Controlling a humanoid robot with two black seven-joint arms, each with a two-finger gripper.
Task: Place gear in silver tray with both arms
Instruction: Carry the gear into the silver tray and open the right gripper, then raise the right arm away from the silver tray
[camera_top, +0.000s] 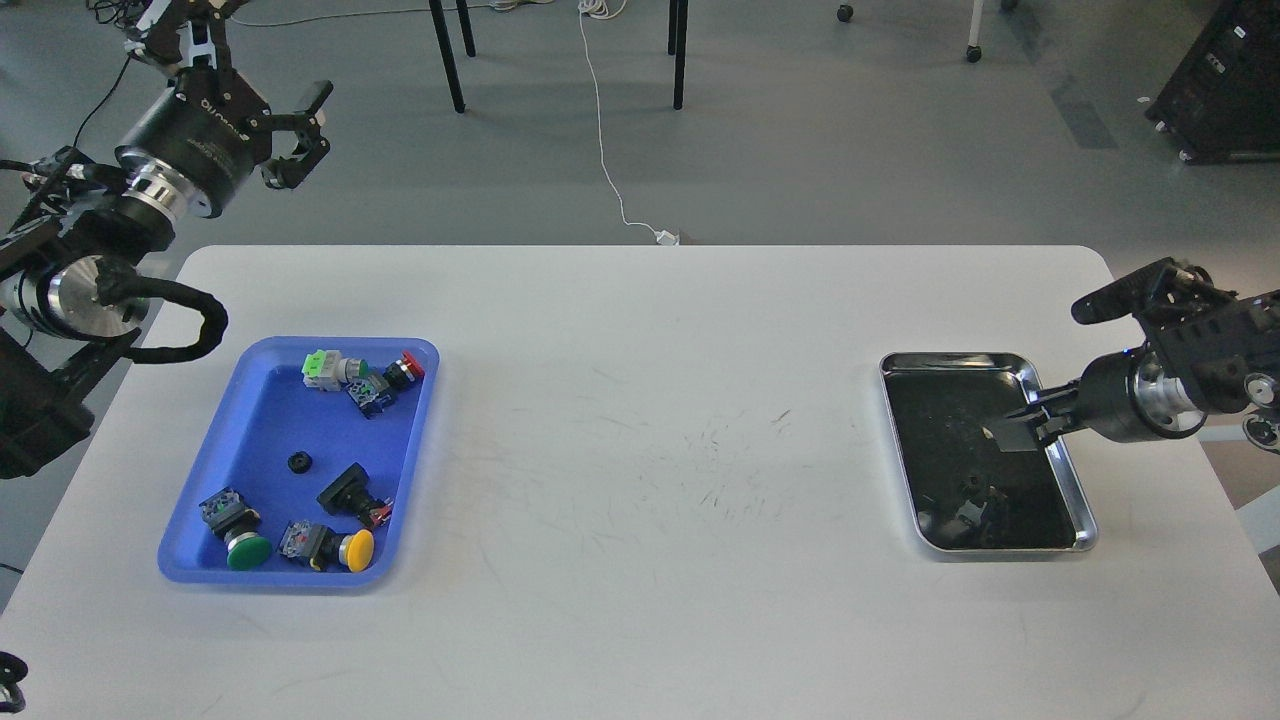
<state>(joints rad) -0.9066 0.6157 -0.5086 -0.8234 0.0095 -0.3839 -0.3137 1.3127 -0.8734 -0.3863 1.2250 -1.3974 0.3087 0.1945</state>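
A small black gear (298, 462) lies on the floor of the blue tray (262, 400) at the table's left. The silver tray (1075, 490) sits at the right, and its dark floor shows blurred reflections. My left gripper (303, 135) is raised beyond the table's far left corner, open and empty, far from the gear. My right gripper (1022, 424) reaches in from the right and hovers low over the middle of the silver tray. Its fingers are dark against the tray floor and cannot be told apart.
The blue tray also holds several push-button switches: green-white (322, 368), red (405, 368), green (240, 540), yellow (335, 547) and a black one (350, 492). The white table (640, 400) spans between the trays. Chair legs and a white cable lie on the floor beyond.
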